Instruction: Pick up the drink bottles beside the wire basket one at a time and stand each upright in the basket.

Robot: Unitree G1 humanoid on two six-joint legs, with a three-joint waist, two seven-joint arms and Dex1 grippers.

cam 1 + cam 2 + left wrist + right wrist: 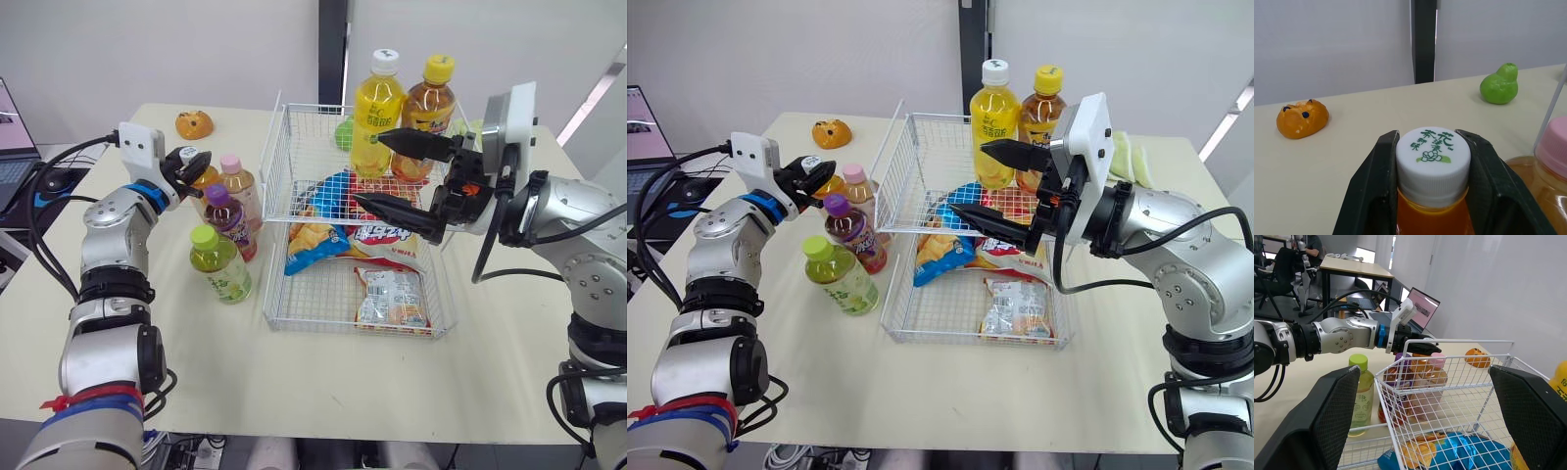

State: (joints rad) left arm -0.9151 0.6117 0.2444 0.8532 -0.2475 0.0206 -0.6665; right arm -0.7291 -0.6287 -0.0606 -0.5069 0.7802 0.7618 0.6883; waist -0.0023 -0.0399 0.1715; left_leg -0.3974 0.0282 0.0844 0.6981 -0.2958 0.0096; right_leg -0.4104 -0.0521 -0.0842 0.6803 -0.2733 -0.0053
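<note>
Near the surface's (294, 392) left edge, the left claw (1432, 142) clamped the full tea bottle's (1432, 218) cap (1433, 159), probably slippery; the right claw (370, 168) gaped.

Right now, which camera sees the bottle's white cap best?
The left wrist view: the white cap sits close up between the left gripper's fingers, green print showing. The eye views show it tiny at the gripper's tip; the right wrist view, too far to tell.

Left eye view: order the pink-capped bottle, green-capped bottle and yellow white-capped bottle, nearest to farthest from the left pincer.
1. Pink-capped amber plastic bottle, beside the left pincer.
2. Green-capped pale bottle, toward the front.
3. Tall yellow white-capped bottle, at the wire basket's far end.
</note>
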